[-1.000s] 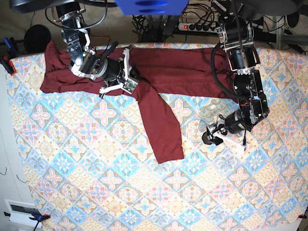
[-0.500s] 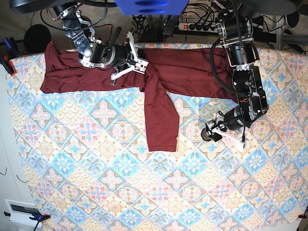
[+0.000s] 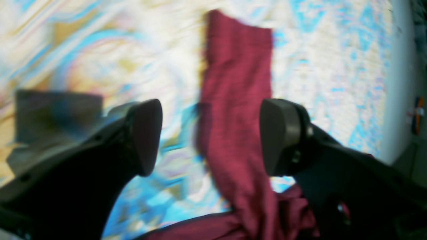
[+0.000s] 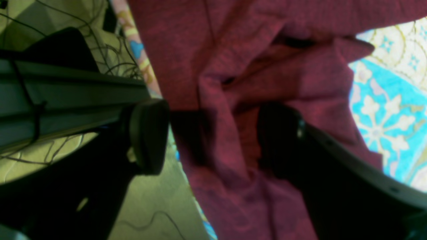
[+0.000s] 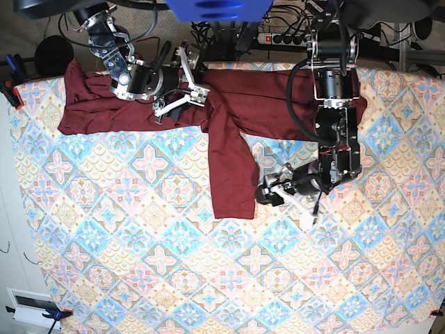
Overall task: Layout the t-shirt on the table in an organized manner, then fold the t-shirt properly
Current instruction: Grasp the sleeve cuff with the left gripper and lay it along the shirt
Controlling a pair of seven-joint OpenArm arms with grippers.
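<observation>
The t-shirt [image 5: 229,111] is lying along the far edge of the table [image 5: 139,264], its body stretching in a band from the far left corner toward the right, with one long sleeve hanging down toward the middle of the patterned cloth and ending in a squared cuff. The fabric is bunching in folds where the sleeve is meeting the body. The right gripper [image 5: 186,87] is sitting over that bunched area at the far edge; in its wrist view the jaws are standing wide apart with the maroon cloth lying between and under them, and neither pad is pressing on the fabric, so it is gripping nothing. The left gripper [image 5: 272,195] is hovering low over the table just beside the sleeve's cuff end, on its right side in the base view. Its wrist view is blurring, yet the fingers [image 3: 146,133] are showing clearly parted, framing the sleeve beyond them and holding nothing.
</observation>
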